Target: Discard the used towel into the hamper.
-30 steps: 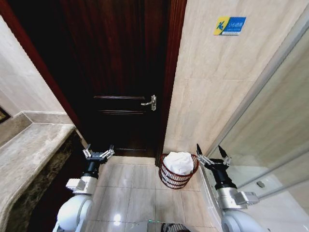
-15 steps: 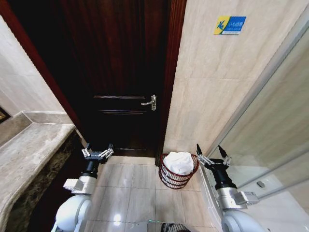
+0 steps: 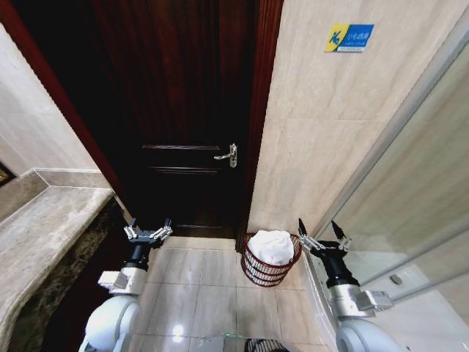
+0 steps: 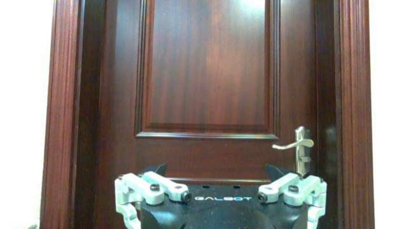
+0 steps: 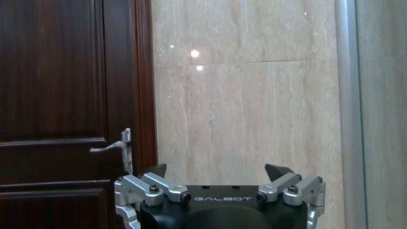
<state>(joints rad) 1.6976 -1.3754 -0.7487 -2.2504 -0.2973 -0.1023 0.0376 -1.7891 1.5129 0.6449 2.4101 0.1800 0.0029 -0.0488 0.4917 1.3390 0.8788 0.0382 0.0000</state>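
My head camera looks forward and down from high up, the door (image 3: pixel 183 125) filling the upper middle of the frame. Each wrist camera sits just behind its fingers, facing level, the left at that door, the right at the wall beside it; all three share the door's handle (image 3: pixel 227 155).

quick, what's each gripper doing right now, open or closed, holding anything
Left gripper: open, holding nothing, raised before the door.
Right gripper: open, holding nothing, beside the hamper.
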